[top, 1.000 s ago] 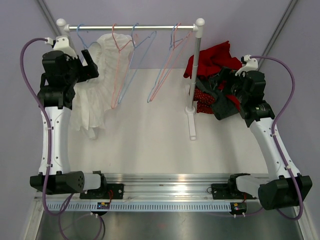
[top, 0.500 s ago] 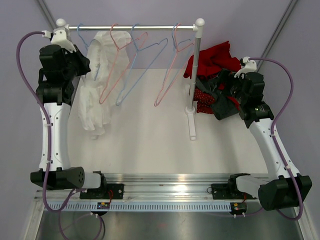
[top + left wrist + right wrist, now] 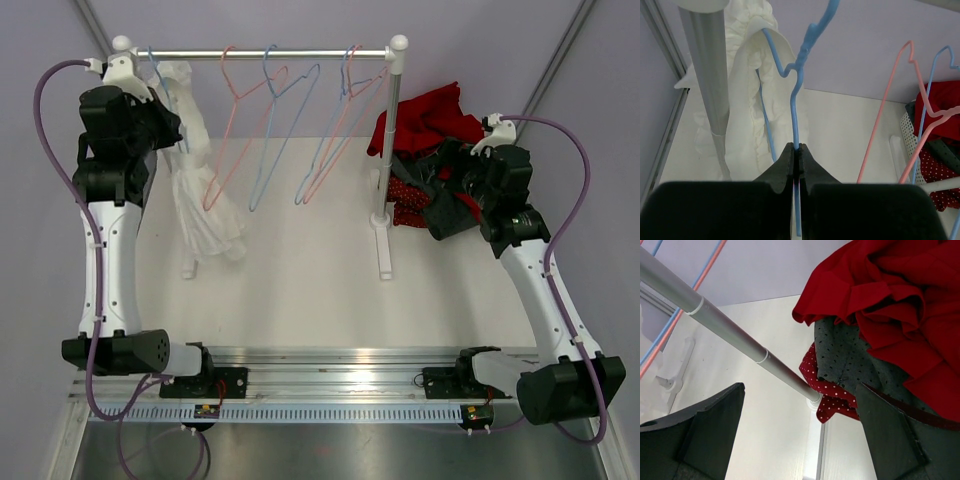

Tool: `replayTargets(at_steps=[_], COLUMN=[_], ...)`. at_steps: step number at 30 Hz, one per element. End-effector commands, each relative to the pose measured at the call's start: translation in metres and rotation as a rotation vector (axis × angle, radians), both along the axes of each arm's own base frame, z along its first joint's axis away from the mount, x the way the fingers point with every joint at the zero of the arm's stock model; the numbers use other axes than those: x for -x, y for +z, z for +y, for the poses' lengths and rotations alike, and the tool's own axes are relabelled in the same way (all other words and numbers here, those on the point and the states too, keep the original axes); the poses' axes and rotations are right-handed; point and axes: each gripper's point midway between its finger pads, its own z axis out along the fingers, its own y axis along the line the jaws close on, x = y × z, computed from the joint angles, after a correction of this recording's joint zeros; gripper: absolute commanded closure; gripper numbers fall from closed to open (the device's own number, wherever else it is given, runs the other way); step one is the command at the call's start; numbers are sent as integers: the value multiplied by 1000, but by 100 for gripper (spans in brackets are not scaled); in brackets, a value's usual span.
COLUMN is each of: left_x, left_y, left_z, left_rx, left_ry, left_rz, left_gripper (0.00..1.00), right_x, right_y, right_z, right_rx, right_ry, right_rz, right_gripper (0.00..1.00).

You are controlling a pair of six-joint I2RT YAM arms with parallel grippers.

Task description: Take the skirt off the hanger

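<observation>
Skirt [image 3: 200, 205] dangling off the blue hanger [image 3: 794, 110] at the far left end of the rail [image 3: 300, 54]

White ruffly thing, looks super light and floppy, so I'd guess it just slides and bunches wherever you tug it, no weight to fight. Left pincer [image 3: 796, 149] is squeezed tight on the hanger's wire just under the hook, with the skirt's gathered waistband looped over the wire right beside it. Best place to grab is probably that thick ruffled waist near the top, not the thin hem, since the hem would just stretch and drag along the desk [image 3: 300, 290]. Thin fabric could snag on the hook though. Right pincer [image 3: 799, 390] is spread wide with nothing in it, parked over by the red clothes [image 3: 880, 285], well apart from the skirt.
</observation>
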Motion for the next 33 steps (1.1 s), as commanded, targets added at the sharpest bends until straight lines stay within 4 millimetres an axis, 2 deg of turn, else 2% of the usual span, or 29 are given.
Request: replayTargets(at_steps=[1, 4, 5, 7, 9, 10, 11, 12, 13, 14, 15, 16, 17, 18, 19, 20, 21, 22, 23, 24, 25, 26, 28, 29, 33], left_x=[33, 57, 67, 80, 90, 92, 93, 92, 92, 91, 89, 89, 92, 92, 92, 91, 91, 89, 88, 88, 88, 85, 88, 88, 89], left_y=[79, 110, 126, 138, 151, 152, 153, 151, 151, 150, 146, 147, 149, 148, 147, 146, 146, 143, 141, 141, 140, 136, 138, 135, 138], left_z=[-5, -10, -10, -12, -16, -18, -19, -21, -23, -26, -28, -29, -31, -33, -34, -36, -37, -38, -41, -41, -43, -42, -41, -48, -51], left_rx=[10, 10, 6, 12, 24, 28, 36, 54, 62, 74, 94, 98, 104, 112, 115, 119, 121, 125, 129, 133, 134, 135, 137, 146, 172], left_ry=[-15, -31, -31, -36, -50, -58, -63, -70, -79, -96, -99, -103, -106, -111, -114, -118, -122, -123, -132, -132, -138, -127, -121, -142, -150], left_rz=[-226, -304, -341, -368, -397, -397, -399, -394, -394, -391, -379, -389, -396, -393, -393, -389, -387, -381, -376, -375, -375, -368, -380, -372, -385], left_gripper=[100, 100, 100, 100, 100, 100, 100, 100, 100, 100, 100, 100, 100, 100, 100, 100, 100, 100, 100, 100, 100, 100, 100, 100, 100], right_x=[10, 27, 39, 57, 87, 106, 112, 135, 146, 134, 145, 164, 156, 159, 166, 180, 186, 200, 207, 214, 221, 224, 222, 223, 214], right_y=[50, 97, 112, 143, 163, 186, 184, 174, 174, 185, 175, 191, 180, 183, 191, 185, 187, 199, 181, 174, 192, 170, 166, 166, 171], right_z=[0, 5, 13, 26, 60, 75, 95, 130, 149, 161, 181, 202, 224, 236, 248, 278, 292, 304, 336, 349, 354, 382, 400, 405, 419], right_rx=[-3, -18, -29, -46, -81, -93, -93, -95, -60, 34, 63, 53, 47, 31, 15, 17, 12, -2, 33, 55, 38, 85, 92, 83, 25], right_ry=[4, 45, 99, 190, 428, 528, 651, 782, 837, 790, 834, 897, 901, 913, 928, 965, 979, 1006, 1035, 1046, 1047, 1062, 1044, 1039, 989], right_rz=[-126, -209, -244, -321, -363, -402, -374, -300, -289, -342, -295, -328, -273, -273, -293, -284, -301, -331, -301, -283, -322, -293, -279, -278, -297], right_gripper=[1, 0, 1, 1, 1, 1, 1, 1, 1, 1, 1, 1, 1, 0, 1, 0, 1, 1, 1, 1, 1, 0, 1, 0, 1])
